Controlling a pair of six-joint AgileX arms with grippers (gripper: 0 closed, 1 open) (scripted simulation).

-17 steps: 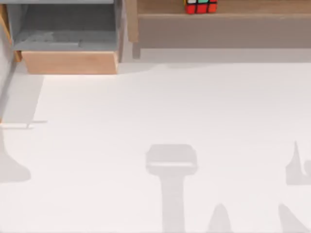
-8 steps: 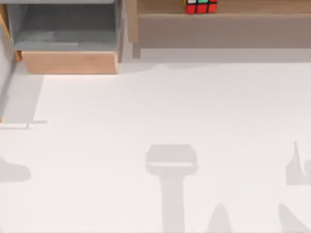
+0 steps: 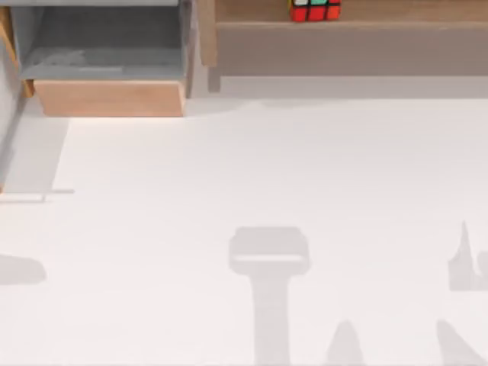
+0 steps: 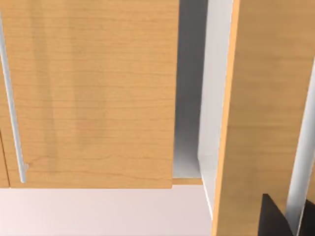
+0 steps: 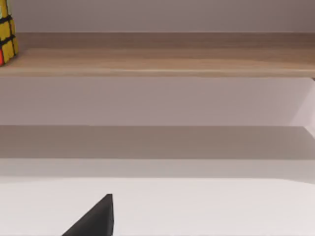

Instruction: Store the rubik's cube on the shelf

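White tabletop (image 3: 252, 168) fills most of the top view, w/ grey shadows of the arms lying across it from 6 to 4 o'clock and one more at 9. Furniture lines the far edge: a boxy wooden drawer unit (image 3: 107, 97) w/ grey lining at 11 o'clock, and the shelf (image 3: 351, 46) running from 12 to 1 o'clock, wooden side post at its left end.

The rubik's cube (image 3: 314, 10) sits on the shelf ledge at 12 o'clock, near the post end; its upper part is cut off by the frame edge, so just a row of red and green squares is visible. The right wrist view gives a different face: a yellow-stickered sliver of the cube (image 5: 6, 37) at the picture's border, resting on the light-wood ledge (image 5: 162, 61) (seen edge-on from low down).

Right gripper (image 5: 93, 220): one dark fingertip wedge over the table, well apart from the shelf; can't tell if spread or pressed together. Left gripper (image 4: 288, 219): dark finger parts against a wood panel (image 4: 93, 93) and metal rail (image 4: 12, 105); state also can't be told.
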